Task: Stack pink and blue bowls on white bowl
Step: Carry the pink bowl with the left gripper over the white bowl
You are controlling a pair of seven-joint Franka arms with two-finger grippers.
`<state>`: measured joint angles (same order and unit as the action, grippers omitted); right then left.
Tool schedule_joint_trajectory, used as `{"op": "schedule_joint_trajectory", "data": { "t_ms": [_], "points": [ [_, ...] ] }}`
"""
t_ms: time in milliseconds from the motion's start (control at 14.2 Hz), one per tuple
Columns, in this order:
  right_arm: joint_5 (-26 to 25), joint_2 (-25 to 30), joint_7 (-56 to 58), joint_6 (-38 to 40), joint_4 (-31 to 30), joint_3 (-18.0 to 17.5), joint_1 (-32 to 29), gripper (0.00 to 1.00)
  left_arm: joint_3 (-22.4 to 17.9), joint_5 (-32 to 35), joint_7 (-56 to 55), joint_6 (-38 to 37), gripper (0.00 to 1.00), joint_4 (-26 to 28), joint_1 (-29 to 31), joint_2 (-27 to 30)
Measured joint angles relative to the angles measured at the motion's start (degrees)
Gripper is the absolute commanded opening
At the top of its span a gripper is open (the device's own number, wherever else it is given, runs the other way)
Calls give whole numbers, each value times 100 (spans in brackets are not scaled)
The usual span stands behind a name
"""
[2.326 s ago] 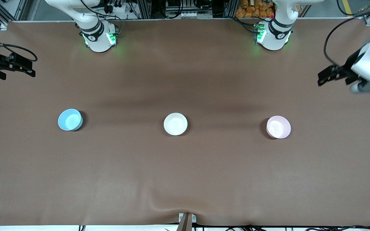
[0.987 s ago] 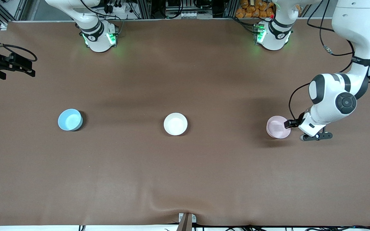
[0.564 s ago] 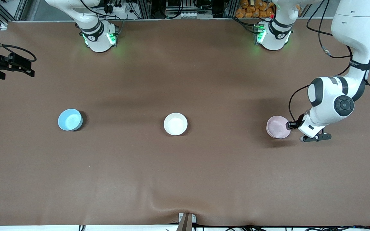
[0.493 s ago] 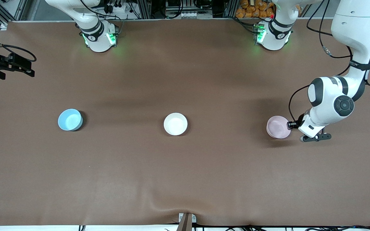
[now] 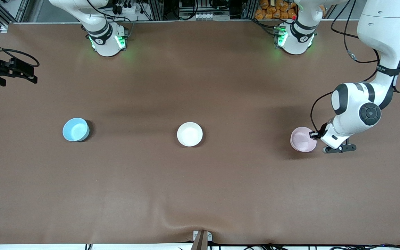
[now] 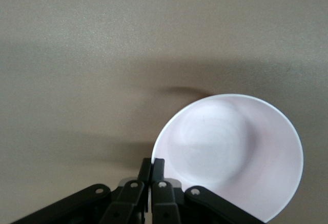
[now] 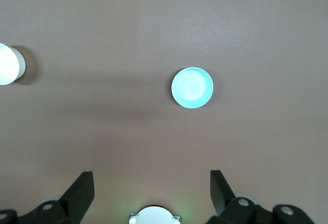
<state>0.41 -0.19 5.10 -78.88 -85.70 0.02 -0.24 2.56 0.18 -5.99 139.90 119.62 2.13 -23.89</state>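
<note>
Table: wide, covered edge to edge in plain brown matte sheet, one small ripple at the edge nearest the front camera. No print or marking.

Left arm: white Franka with black joint caps, green light at base; black strap on the upper link with small white lettering, too small to read. Reaches down at the left arm's end of the table.

Right arm: white, green light at base; waits, wrist out at the table's edge on the right arm's end.

Left gripper: black, two slim fingers pinched together on the rim of the pink bowl, one finger inside the rim, one outside.

Right gripper: black fingers set wide apart, holding nothing, high over the table with the blue bowl below.

Pink bowl: small, round, plain plastic, very pale pink, smooth glossy inside with a flat round floor. Toward the left arm's end of the table, in line with the other two bowls. Whether it rests on the sheet or hangs just above cannot be told. No label.

White bowl: same size and shape, plain white, upright, at mid table, well apart from both coloured bowls. No label.

Blue bowl: same size, light sky blue, upright, toward the right arm's end. No label.
</note>
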Motion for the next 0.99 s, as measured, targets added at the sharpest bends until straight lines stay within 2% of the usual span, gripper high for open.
{"op": "schedule_joint_trajectory", "data": {
  "t_ms": [211, 352, 705, 987],
  "points": [
    [1, -2, 0, 0, 0, 0, -1, 100, 104, 0, 15, -43, 0, -28, 8, 92],
    [2, -3, 0, 0, 0, 0, -1, 100, 320, 0, 14, -297, 0, -69, 8, 310],
    [2, -5, 0, 1, 0, 1, -4, 100, 1135, -187, -323, -1264, 0, -497, -9, 934],
    [3, -6, 0, 2, 0, 1, -5, 100, 1886, -284, -1409, -1514, 0, -1029, -130, 886]
  ]
}}
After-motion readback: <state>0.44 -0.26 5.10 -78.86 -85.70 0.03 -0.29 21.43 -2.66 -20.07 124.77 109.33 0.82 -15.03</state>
